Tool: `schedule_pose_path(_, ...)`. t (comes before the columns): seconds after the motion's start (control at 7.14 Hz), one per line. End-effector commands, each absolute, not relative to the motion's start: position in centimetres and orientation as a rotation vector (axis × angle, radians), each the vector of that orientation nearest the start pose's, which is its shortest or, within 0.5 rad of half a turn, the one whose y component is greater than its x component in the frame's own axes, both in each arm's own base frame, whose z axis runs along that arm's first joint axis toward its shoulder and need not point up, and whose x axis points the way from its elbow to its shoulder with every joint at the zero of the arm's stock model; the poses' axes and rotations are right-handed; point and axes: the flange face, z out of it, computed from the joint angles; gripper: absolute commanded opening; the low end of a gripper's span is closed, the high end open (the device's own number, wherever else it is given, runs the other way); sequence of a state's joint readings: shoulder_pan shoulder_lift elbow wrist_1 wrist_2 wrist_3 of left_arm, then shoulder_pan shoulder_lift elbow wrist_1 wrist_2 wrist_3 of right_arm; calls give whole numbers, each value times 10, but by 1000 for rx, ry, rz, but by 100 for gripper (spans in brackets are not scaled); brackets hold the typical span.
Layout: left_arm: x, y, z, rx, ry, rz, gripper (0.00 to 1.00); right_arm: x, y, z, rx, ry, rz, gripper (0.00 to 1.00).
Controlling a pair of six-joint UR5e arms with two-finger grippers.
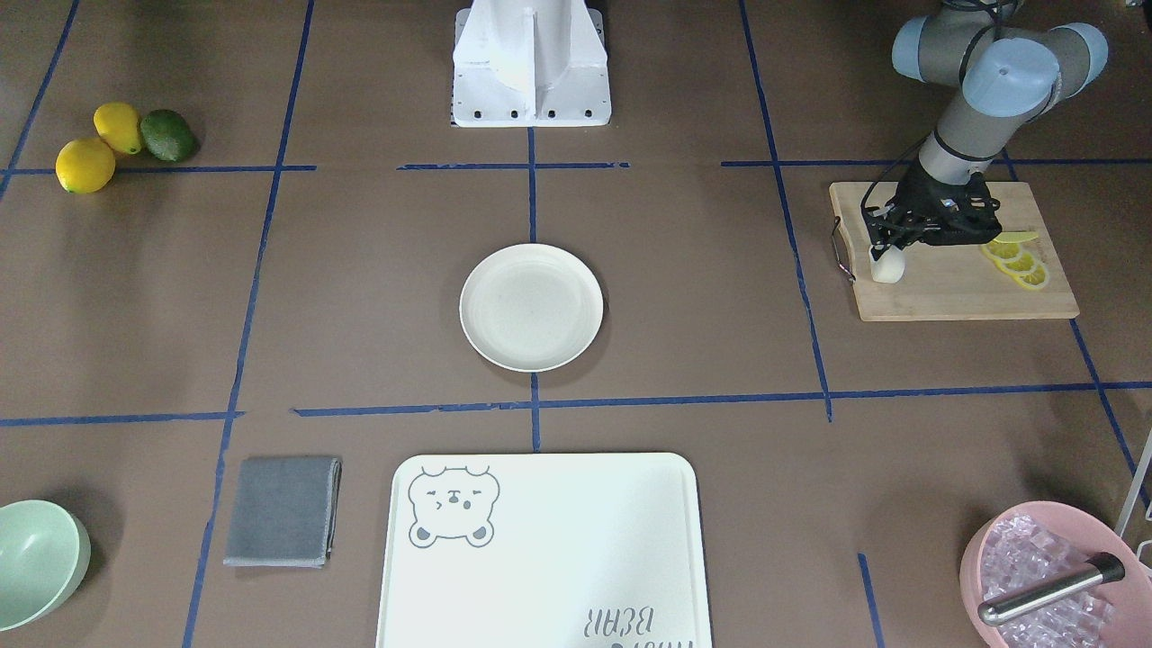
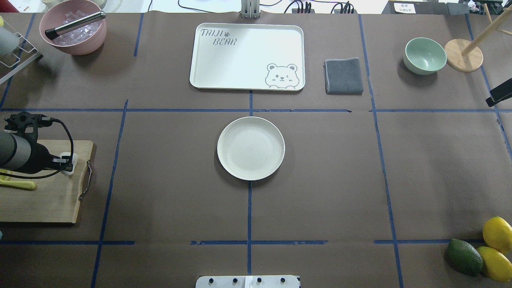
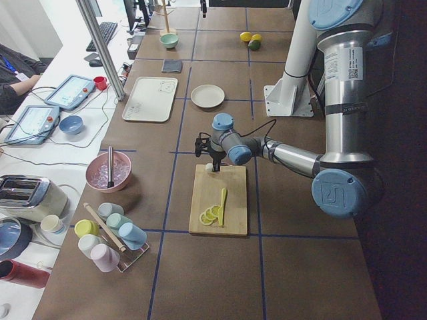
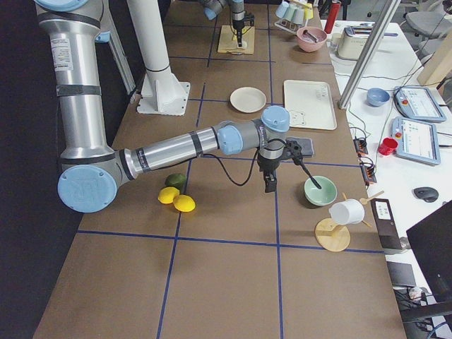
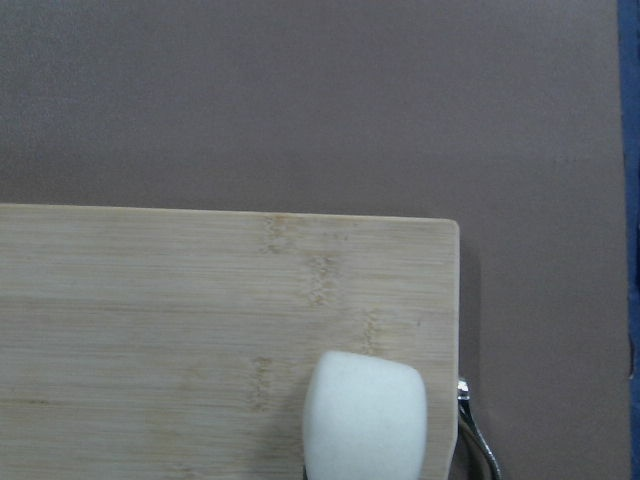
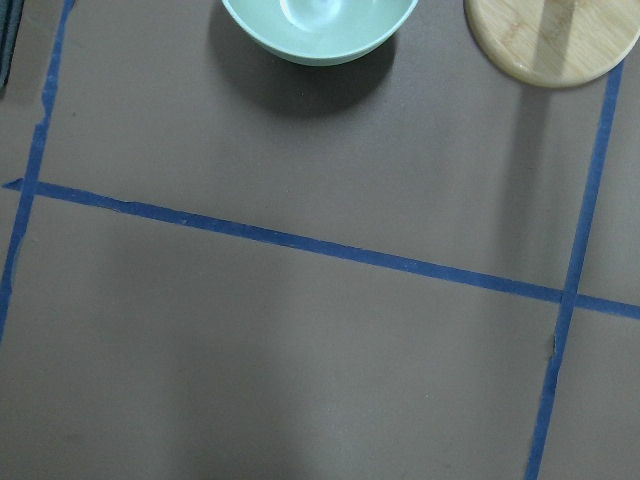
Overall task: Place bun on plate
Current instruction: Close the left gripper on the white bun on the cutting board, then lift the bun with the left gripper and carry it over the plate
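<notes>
The small white bun [image 1: 887, 266] stands near the handle end of a wooden cutting board [image 1: 954, 292]. My left gripper [image 1: 882, 247] comes down over the bun and is partly open, not yet shut on it. In the left wrist view the bun [image 5: 365, 415] fills the bottom centre over the board [image 5: 150, 330], and no fingers show. The round cream plate [image 1: 531, 308] lies empty at the table's middle, well away from the bun. My right gripper [image 4: 270, 185] hovers above bare table near the mint bowl; I cannot tell whether it is open or shut.
Lemon slices [image 1: 1017, 263] lie on the board behind the left gripper. A bear-printed white tray [image 2: 248, 56], a grey cloth [image 2: 344, 76] and a mint bowl [image 2: 425, 56] line the far side. A pink bowl of ice [image 2: 74, 32] sits far left. Two lemons and an avocado [image 2: 465, 257] rest near right.
</notes>
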State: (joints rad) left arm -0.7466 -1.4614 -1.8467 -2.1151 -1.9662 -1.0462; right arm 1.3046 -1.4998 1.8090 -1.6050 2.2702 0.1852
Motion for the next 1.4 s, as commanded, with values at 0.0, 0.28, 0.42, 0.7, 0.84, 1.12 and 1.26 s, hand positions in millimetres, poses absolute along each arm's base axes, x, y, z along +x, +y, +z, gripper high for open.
schedule_pose_path(0.0, 282, -394, 508, 118, 804, -63, 28, -59, -519, 514, 96, -771, -155, 100)
schedule_pose_path(0.28, 275, -405, 498, 118, 830, -80, 25, -36, -503, 539, 77, -775, -122, 100)
schedule_pose_path(0.42, 286, -417, 477, 126, 845, -77, 25, -18, -496, 549, 87, -771, -126, 100)
schedule_pose_path(0.7, 327, -459, 397, 102, 815, -87, 25, 16, -493, 589, 72, -816, -128, 100)
schedule_pose_path(0.84, 342, -473, 358, 103, 815, -87, 25, 31, -491, 610, 74, -839, -151, 100)
schedule_pose_path(1.12, 374, -495, 273, 94, 811, -90, 25, 39, -493, 632, 94, -835, -153, 100)
schedule_pose_path(1.26, 388, -491, 248, 91, 815, -72, 26, 39, -496, 640, 101, -833, -152, 100)
